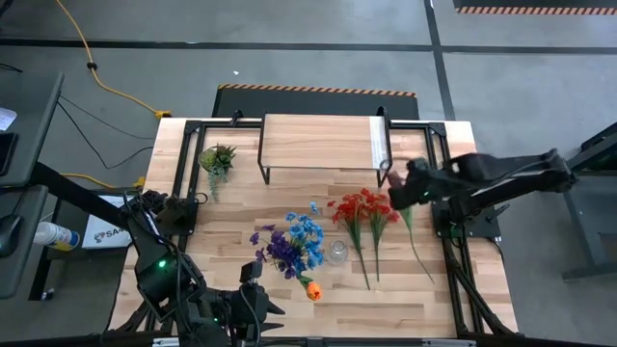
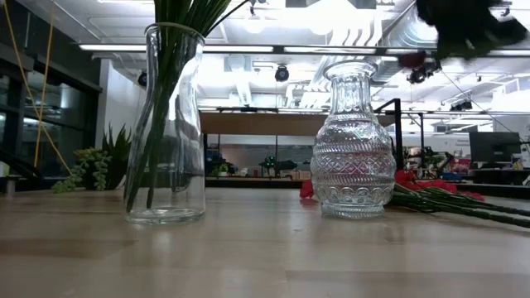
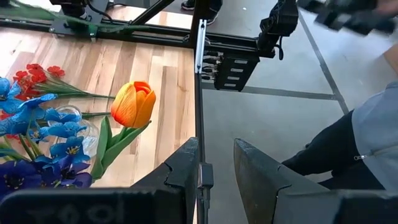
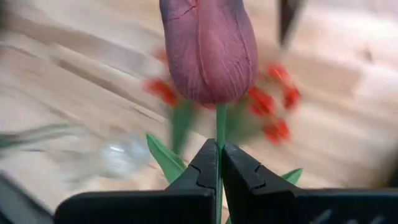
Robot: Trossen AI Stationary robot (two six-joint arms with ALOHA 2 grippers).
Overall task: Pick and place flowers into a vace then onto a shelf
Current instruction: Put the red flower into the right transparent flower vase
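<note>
My right gripper [image 1: 393, 185] reaches in from the table's right, in front of the shelf [image 1: 323, 143], shut on a dark maroon tulip [image 4: 210, 50]. Blue and purple flowers [image 1: 292, 246] and the orange tulip [image 1: 310, 287] stand with their stems in a plain glass vase [image 2: 166, 124]. An ornate glass vase [image 2: 354, 141] stands empty beside it. Several red flowers [image 1: 364, 217] lie flat on the table. My left gripper [image 3: 216, 168] is open and empty at the table's near edge, close to the orange tulip [image 3: 133, 104]. My right gripper pinches the maroon tulip's green stem [image 4: 220, 127] between its two fingers, just below the flower head. The head stands out past the fingertips. The long stem [image 1: 420, 246] trails from the gripper toward the table's near edge; whether its end touches the table I cannot tell.
A small spiky potted plant [image 1: 217, 159] stands at the far left beside the shelf. Black frame bars [image 1: 445, 145] run along the table's sides. A person's leg [image 3: 329, 149] shows beyond the table's near edge in the left wrist view.
</note>
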